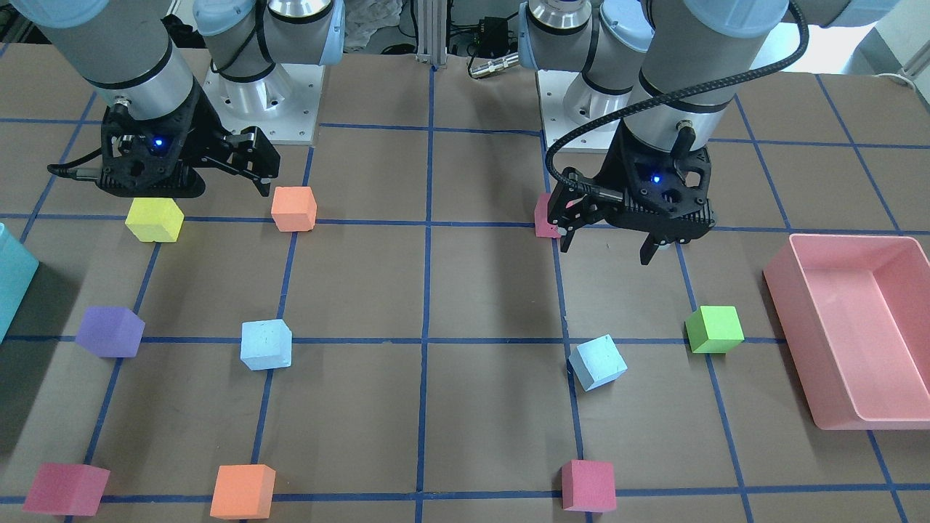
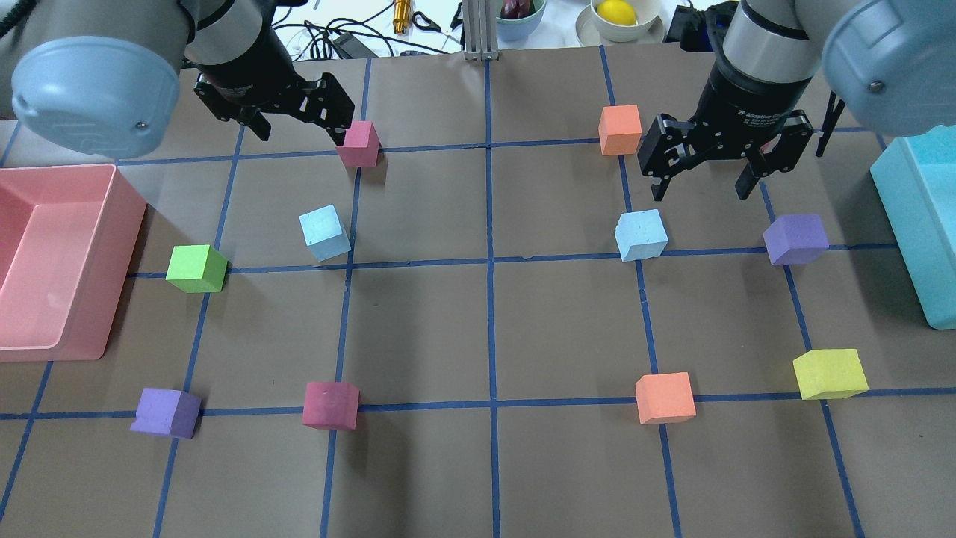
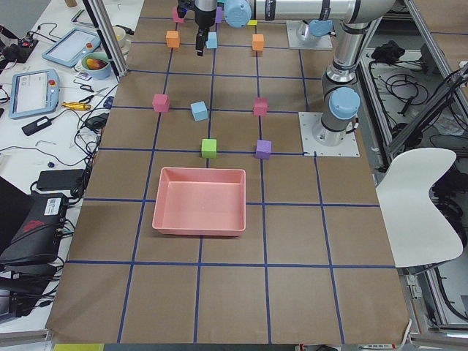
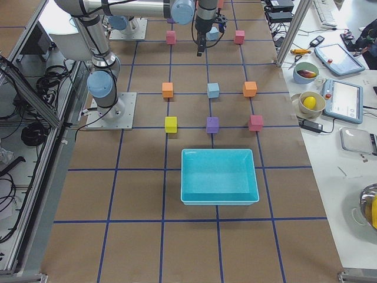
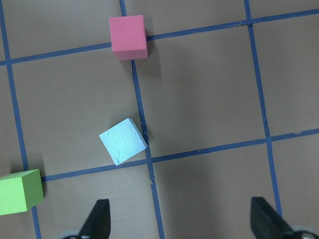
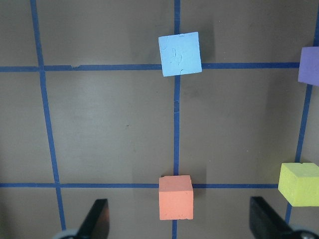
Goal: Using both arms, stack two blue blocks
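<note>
Two pale sky-blue blocks lie apart on the brown table. One [image 2: 325,233] is on my left side and also shows in the left wrist view [image 5: 122,141]. The other [image 2: 641,235] is on my right side and also shows in the right wrist view [image 6: 180,54]. My left gripper [image 2: 300,125] is open and empty, hovering beyond its block, next to a pink cube [image 2: 358,143]. My right gripper [image 2: 700,188] is open and empty, hovering just beyond and right of its block. In the front view the left gripper [image 1: 607,245] is on the view's right.
A pink bin [image 2: 125,246] stands at the left edge and a teal bin [image 2: 915,224] at the right edge. Other cubes are scattered around: green [image 2: 196,268], purple [image 2: 795,238], orange [image 2: 620,129], yellow [image 2: 829,373], dark pink [image 2: 330,404].
</note>
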{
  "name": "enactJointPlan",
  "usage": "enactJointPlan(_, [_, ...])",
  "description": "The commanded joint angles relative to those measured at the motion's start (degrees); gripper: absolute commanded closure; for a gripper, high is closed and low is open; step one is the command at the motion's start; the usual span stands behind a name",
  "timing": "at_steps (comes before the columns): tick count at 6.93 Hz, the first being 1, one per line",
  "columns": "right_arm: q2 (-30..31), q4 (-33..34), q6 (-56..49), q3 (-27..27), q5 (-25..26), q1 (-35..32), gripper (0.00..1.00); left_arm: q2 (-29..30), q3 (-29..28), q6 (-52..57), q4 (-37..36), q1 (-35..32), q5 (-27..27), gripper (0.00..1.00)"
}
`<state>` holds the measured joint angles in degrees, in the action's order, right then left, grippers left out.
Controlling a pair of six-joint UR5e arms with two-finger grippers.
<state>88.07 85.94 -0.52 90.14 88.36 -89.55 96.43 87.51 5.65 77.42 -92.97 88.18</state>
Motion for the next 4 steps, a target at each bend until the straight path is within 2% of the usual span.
enactJointPlan(1, [0.0,-0.1,0.0,0.4,0.0,0.0,0.0,-0.4,0.0,0.1,0.2,0.0,0.1,0.0])
enactJointPlan(4, [-0.6,0.1,-0.6,1.0,0.2,0.0,0.0,0.0,0.1,0.1,0.1,0.0,0.1,0.0])
